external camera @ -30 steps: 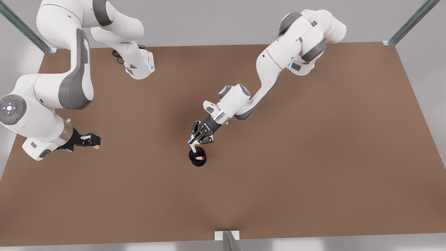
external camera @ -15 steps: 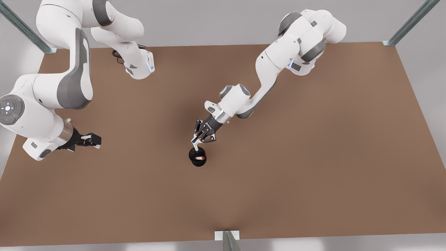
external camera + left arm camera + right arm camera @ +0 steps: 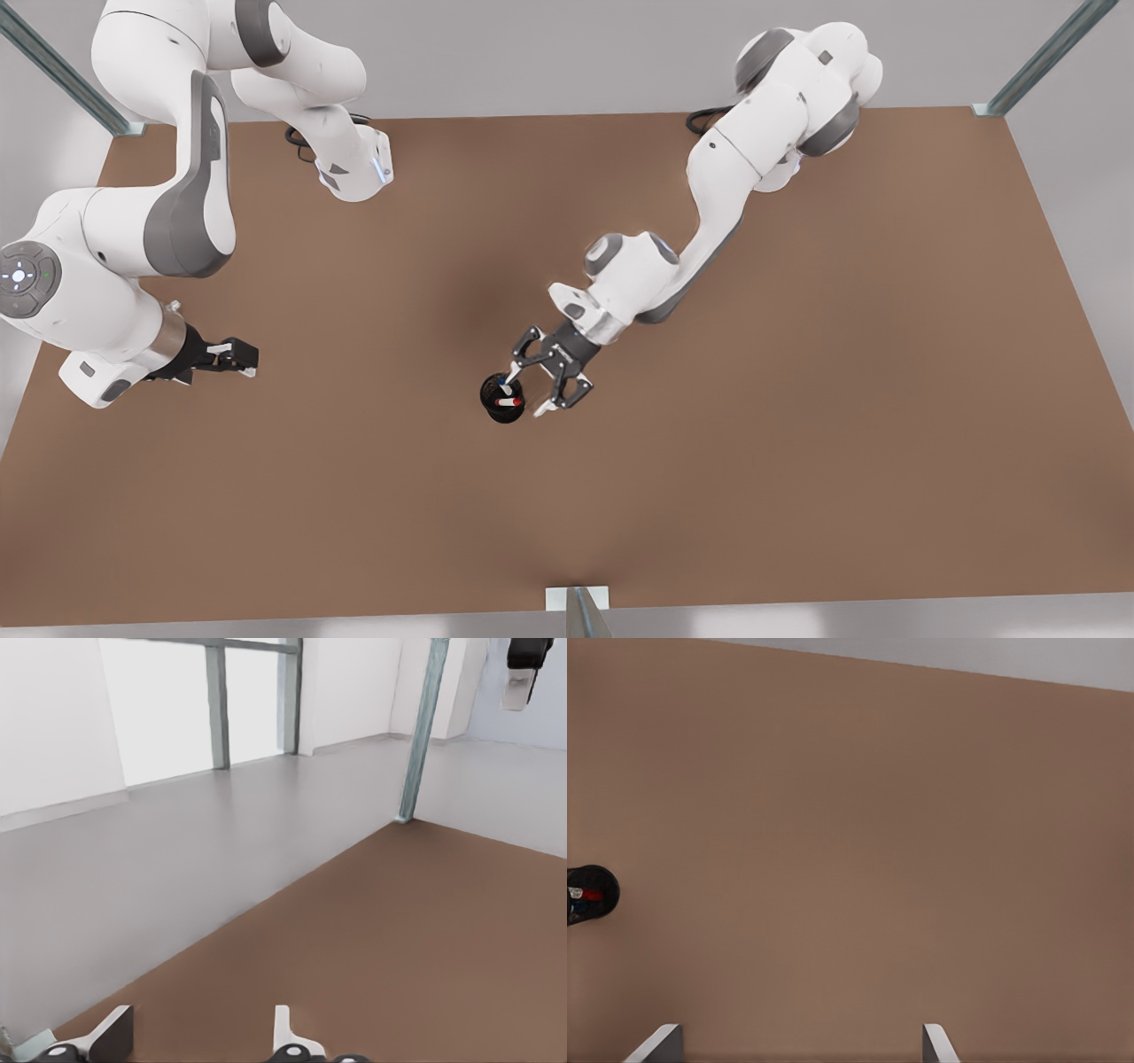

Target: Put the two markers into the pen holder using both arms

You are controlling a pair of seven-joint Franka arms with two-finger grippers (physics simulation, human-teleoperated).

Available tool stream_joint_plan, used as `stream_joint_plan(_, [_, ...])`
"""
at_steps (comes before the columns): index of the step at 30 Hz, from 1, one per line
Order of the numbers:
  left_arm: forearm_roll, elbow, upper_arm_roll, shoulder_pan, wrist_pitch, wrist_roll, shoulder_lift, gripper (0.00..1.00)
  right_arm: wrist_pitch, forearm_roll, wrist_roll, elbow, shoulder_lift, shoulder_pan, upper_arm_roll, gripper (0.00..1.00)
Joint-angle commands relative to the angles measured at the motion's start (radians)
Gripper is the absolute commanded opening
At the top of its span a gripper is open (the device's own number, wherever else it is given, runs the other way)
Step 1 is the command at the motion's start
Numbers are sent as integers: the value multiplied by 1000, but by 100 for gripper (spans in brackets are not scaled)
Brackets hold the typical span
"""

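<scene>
- The black pen holder is being seen standing upright near the middle of the brown table.
- Both markers are being held inside it: the red-capped marker is leaning across the opening, and the blue-capped marker is sitting just beside it towards the rim.
- In the right wrist view the pen holder is being shown with red and blue tips inside.
- The right gripper is being held just beside the holder, on the front view's right, with its fingers spread wide apart and nothing between them.
- The left gripper is being kept waiting well apart, at the front view's left; its fingertips are being shown parted, with bare table between them.
</scene>
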Motion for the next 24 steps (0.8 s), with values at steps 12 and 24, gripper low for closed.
stream_joint_plan(12, [462,208,251,415,-1643,-733,-417,100,-2,1,-2,0,0,-5,0,100])
stream_joint_plan(24, [355,107,414,261,-1642,-941,-509,100,-3,1,-2,0,0,-3,0,100])
